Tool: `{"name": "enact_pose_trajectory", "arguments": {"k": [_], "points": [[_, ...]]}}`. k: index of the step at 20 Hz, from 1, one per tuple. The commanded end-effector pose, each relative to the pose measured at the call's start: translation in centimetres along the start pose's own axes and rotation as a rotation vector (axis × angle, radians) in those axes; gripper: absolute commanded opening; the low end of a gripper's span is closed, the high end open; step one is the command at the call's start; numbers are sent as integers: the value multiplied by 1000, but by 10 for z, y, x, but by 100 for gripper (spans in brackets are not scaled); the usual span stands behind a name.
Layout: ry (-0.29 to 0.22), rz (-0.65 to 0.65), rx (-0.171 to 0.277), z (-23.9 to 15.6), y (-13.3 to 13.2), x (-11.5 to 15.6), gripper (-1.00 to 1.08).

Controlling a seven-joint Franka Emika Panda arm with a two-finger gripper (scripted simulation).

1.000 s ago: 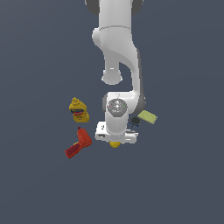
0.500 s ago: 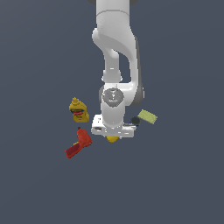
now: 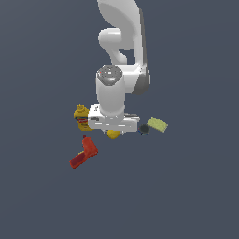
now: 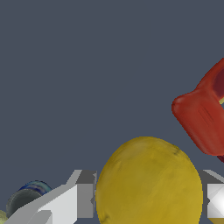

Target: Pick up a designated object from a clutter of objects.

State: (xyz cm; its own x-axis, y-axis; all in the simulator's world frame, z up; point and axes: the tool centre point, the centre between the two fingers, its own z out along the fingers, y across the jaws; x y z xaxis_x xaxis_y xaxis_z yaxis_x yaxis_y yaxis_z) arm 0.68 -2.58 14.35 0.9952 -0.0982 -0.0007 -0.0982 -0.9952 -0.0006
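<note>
While the claw (image 4: 144, 199) pinches the ball (image 4: 148, 183) on both sides, it should lift slowly, straight up, clear of the drill (image 4: 204, 113).

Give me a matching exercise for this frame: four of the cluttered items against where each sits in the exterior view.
Items:
1. mustard bottle
2. red drill
3. yellow ball
4. flat sponge

Places:
A. farthest to the exterior view's right
B. directly under the tool, between its fingers
C. lowest in the picture, below the bottle
D. at the exterior view's left, beside the wrist

Pairs: 1-D, 2-C, 3-B, 4-A
</note>
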Motion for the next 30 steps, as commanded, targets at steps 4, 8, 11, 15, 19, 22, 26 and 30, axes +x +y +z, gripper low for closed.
{"name": "enact_pose_trajectory", "arguments": {"k": [4,8,11,15,19,22,26,30], "points": [[1,0,1,-51,21,-17,-100],[1,0,2,-90,37,-30,-100],[1,0,2,-122,51,-40,-100],[1,0,2,-162,67,-53,-100],[1,1,2,-197,82,-63,-100],[1,1,1,-220,92,-70,-100],[1,1,1,-244,102,-76,-100],[1,1,0,-260,108,-80,-100]]}}
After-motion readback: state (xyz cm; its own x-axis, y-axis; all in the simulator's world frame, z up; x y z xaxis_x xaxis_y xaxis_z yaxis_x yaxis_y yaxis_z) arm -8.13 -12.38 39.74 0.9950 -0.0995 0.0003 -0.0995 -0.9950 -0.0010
